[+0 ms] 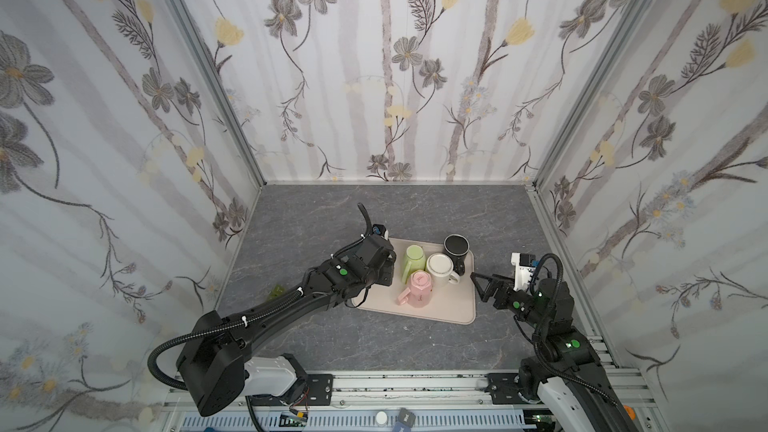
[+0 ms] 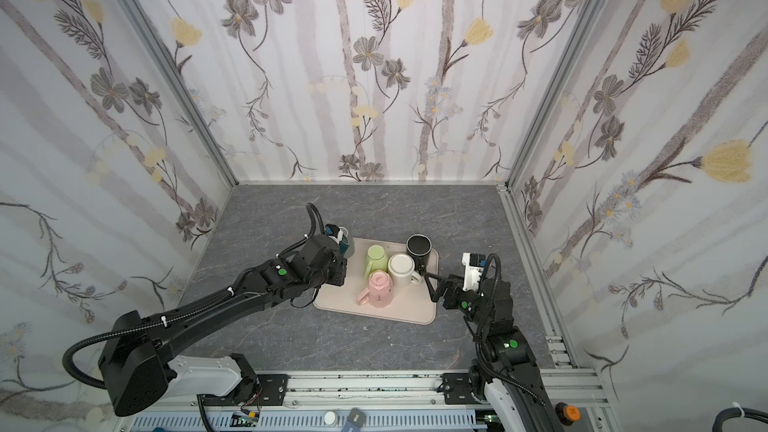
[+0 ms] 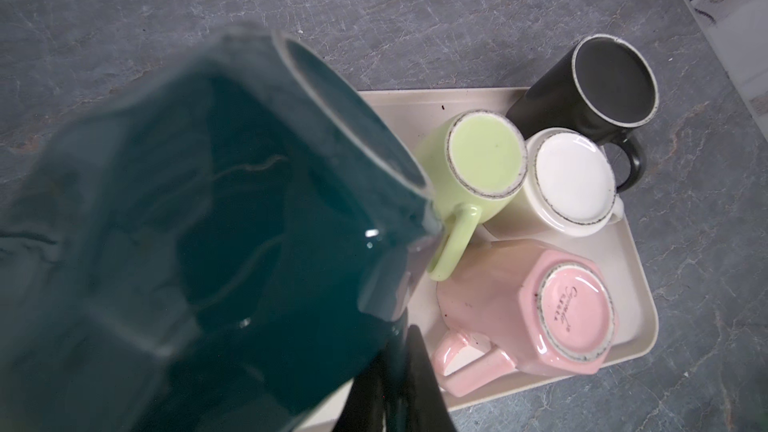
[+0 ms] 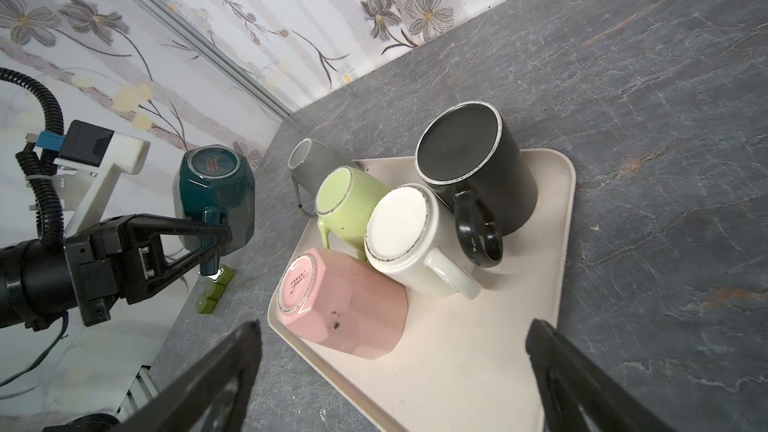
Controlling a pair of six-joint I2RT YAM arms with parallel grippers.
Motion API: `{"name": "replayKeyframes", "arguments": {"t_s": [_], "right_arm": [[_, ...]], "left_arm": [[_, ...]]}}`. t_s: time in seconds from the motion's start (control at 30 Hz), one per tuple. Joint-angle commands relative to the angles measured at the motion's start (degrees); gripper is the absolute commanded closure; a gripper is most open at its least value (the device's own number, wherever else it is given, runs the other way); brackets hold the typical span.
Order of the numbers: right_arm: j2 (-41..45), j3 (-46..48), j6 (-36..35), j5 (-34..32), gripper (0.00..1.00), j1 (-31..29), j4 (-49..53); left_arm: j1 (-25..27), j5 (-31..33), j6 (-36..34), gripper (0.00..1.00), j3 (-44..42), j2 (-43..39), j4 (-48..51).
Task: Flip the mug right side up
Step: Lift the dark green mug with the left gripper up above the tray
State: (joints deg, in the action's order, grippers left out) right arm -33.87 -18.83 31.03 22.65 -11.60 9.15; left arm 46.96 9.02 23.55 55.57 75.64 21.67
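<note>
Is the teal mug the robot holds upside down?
Yes, upside down: the teal mug in the left tool shows its printed base on top.

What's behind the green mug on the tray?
A grey mug, just behind the green mug; its lower part is covered, so I can't tell whether it's on the tray.

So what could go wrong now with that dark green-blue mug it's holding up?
The left hand grips the dark teal faceted ceramic mug only by its handle, base up, so it might slip or swing while turning. The grey mug and the upside-down light green mug stand close by; a wide turn could knock them. A small green block lies on the table nearby; setting the mug on it could leave it wobbly.
</note>
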Motion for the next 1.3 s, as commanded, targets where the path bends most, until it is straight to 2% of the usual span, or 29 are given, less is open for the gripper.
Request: {"name": "replayKeyframes", "arguments": {"t_s": [0.0,0.3,0.47,0.57,0.7,1.03,1.2,1.27], "right_arm": [[-0.4,0.2,0.7,1.9,0.0,-0.3,-3.9],[-5.0,-0.7,1.5,3.3,0.0,-2.5,-7.9],[-7.3,1.5,7.1,6.6,0.0,-2.8,-19.6],[-9.3,0.1,8.1,6.7,0.0,-3.3,-22.2],[-11.8,-1.7,8.3,6.0,0.0,-3.6,-25.0],[-19.0,-1.2,16.6,7.3,0.0,-5.0,-41.8],[-22.0,-2.1,18.2,6.2,0.0,-6.2,-44.9],[-22.7,-1.0,20.4,6.7,0.0,-6.2,-49.1]], "left_arm": [[0.0,1.4,-1.3,1.0,2.5,0.9,-3.9],[0.0,-3.2,-4.2,1.0,15.2,7.4,-5.6],[0.0,-8.2,-3.5,1.0,21.5,10.3,-10.5],[-0.1,-10.4,-2.8,1.0,24.5,11.6,-13.5],[-0.1,-14.8,-1.0,1.0,26.8,13.2,-17.8],[0.9,-19.7,3.0,1.0,29.3,15.2,-24.2],[1.9,-22.3,4.1,1.0,31.5,17.0,-25.9],[2.0,-24.2,5.8,1.0,31.5,17.4,-28.6]]}}
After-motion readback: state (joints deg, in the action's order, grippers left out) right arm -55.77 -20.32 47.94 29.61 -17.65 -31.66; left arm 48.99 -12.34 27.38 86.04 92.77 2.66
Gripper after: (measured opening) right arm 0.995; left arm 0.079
